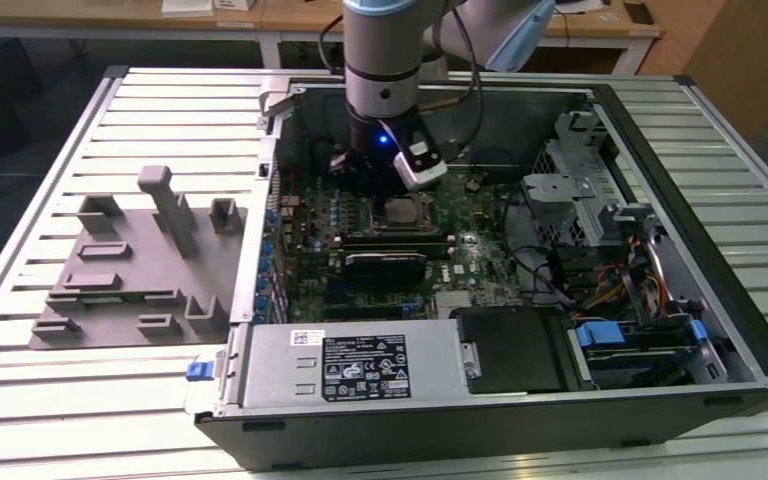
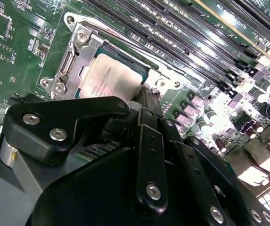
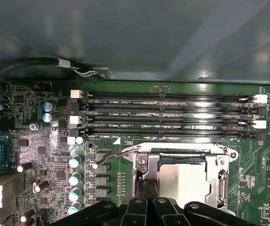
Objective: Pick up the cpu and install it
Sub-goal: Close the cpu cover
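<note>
here, the open computer case (image 1: 491,430) lies on the slatted table (image 1: 171,400), its green motherboard (image 1: 478,240) facing up. the arm's gripper (image 3: 147,187) hangs low over the board, its fingers (image 3: 142,190) drawn close together with nothing between them. the cpu (image 3: 186,181) sits flat and square inside the metal socket frame (image 3: 222,174), just beside and below the gripper's tips, which stand at one edge of the chip, not over its centre.
</note>
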Robot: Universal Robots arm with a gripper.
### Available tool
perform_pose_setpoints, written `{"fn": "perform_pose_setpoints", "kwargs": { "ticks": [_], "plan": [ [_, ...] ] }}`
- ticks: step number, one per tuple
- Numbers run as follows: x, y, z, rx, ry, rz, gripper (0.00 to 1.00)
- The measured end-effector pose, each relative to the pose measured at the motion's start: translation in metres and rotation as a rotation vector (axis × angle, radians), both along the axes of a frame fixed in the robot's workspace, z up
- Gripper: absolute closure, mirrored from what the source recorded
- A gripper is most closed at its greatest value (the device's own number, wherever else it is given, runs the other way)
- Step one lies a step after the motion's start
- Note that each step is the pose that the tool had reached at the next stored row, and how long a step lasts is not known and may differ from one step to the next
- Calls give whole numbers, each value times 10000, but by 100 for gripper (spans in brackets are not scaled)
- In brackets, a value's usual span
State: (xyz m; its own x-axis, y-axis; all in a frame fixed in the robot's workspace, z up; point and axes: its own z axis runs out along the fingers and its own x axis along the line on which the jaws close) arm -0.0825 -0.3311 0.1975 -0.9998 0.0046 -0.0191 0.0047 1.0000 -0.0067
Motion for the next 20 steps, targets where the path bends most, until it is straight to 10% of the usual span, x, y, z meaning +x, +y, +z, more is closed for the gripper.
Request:
{"fn": "perform_pose_setpoints", "kwargs": {
  "ticks": [20],
  "plan": [
    [-3,0,268,0,-54,-1,89]
  ]
}}
